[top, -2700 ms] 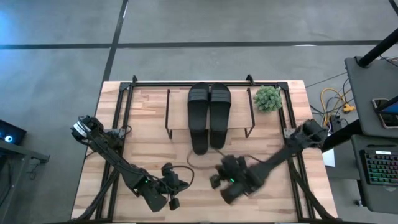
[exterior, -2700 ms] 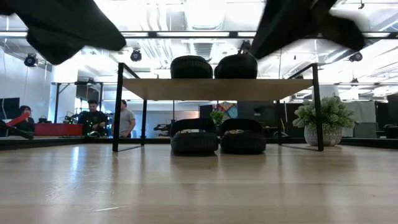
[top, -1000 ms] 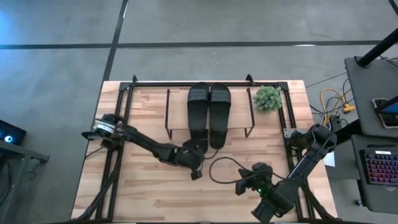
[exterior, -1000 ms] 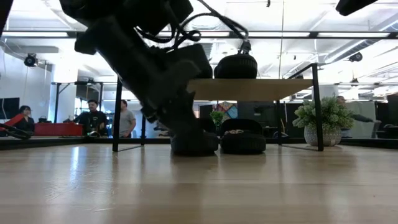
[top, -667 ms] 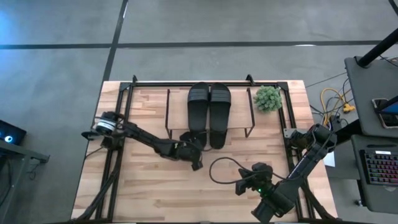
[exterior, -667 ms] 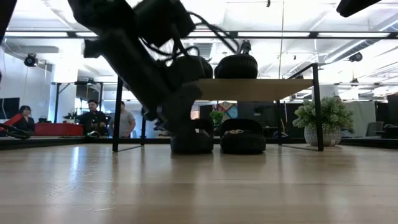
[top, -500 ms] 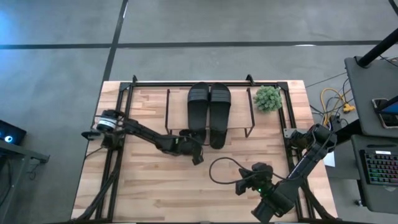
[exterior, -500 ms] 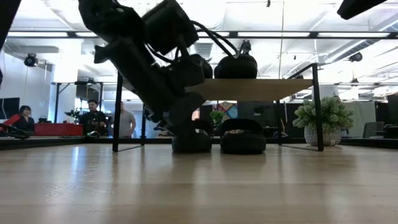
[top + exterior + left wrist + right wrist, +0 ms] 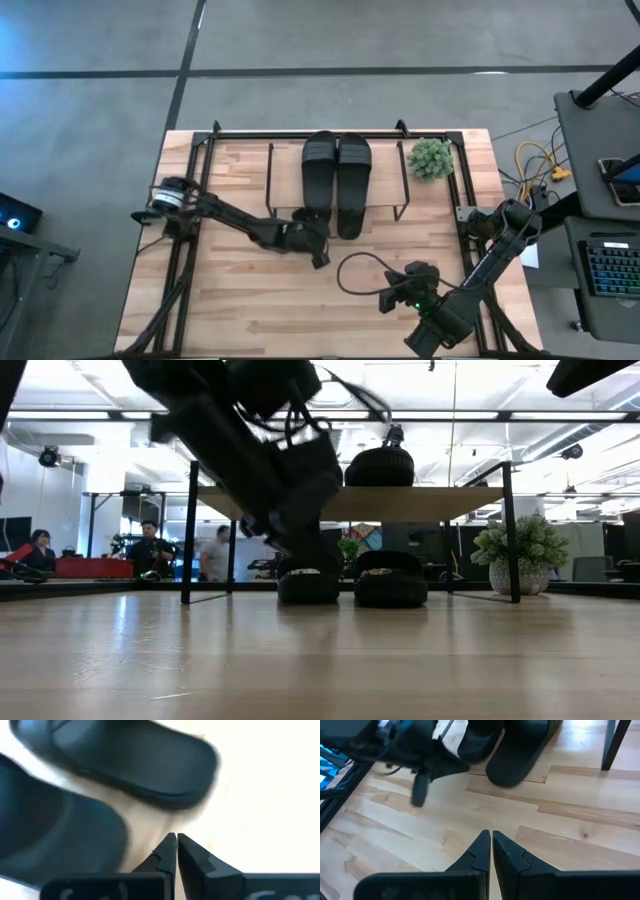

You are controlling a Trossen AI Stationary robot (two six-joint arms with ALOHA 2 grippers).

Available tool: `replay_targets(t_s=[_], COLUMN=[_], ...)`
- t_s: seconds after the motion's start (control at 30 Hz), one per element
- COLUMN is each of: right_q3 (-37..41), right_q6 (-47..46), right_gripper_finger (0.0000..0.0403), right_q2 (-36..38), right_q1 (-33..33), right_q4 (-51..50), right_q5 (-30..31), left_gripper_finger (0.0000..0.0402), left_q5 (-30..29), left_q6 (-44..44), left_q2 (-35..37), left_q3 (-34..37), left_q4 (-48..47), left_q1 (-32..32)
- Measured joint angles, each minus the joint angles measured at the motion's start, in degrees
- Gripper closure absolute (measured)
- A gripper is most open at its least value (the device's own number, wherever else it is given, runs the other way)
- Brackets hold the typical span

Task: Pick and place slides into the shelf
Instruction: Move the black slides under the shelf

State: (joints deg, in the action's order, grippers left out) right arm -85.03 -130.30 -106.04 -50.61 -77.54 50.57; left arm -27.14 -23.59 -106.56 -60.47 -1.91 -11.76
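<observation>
The shelf stands at the table's far middle. Two black slides lie on its top board. Two more rest on the table under it: the lower left slide and the lower right slide, with their near ends sticking out. My left gripper is shut just in front of the lower left slide's near end. Its fingertips point at the bare wood between the two near ends. My right gripper is shut and empty near the table's near right. My left gripper is shut close to the lower left slide's near end. I cannot tell whether it touches it.
A small potted plant stands right of the shelf at the far edge. The shelf's black wire legs flank the slides. Bare tabletop lies in front of the shelf. People show in the room behind.
My left gripper, shut throughout, has gone toward the table's far edge up to the lower left slide's near end. That slide has slid a little farther under the shelf. In the low view the gripper now stands higher than half a second ago.
</observation>
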Motion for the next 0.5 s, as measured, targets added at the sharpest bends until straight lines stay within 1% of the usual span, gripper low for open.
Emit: replay_targets(t_s=[0.13, 0.23, 0.3, 0.37, 0.5], right_q3=[0.15, 1.64, 3.35, 5.94, 11.13], right_q6=[-0.21, -0.07, 1.28, 3.66, 11.68], right_gripper_finger=[0.0390, 0.0390, 0.0390, 0.0390, 0.0390], right_q2=[0.00, -0.01, -0.04, -0.02, -0.07], right_q1=[0.06, 0.93, 1.80, 3.02, 6.48], right_q4=[0.53, 4.55, 8.86, 15.41, 29.63], right_q5=[0.00, -1.77, -2.23, -2.20, -3.51], left_gripper_finger=[0.0401, 0.0401, 0.0401, 0.0401, 0.0401], left_q5=[0.00, -0.14, -1.40, -4.02, -8.56], left_q6=[-0.69, -3.68, -5.78, -7.80, -12.32], left_q2=[1.33, 3.34, 4.43, 5.72, 8.63], left_q3=[-0.34, -0.34, -0.34, -0.26, -0.26], left_q4=[-0.16, -0.68, -0.59, -1.39, -3.18], left_q1=[-4.65, -9.32, -12.56, -16.16, -22.10])
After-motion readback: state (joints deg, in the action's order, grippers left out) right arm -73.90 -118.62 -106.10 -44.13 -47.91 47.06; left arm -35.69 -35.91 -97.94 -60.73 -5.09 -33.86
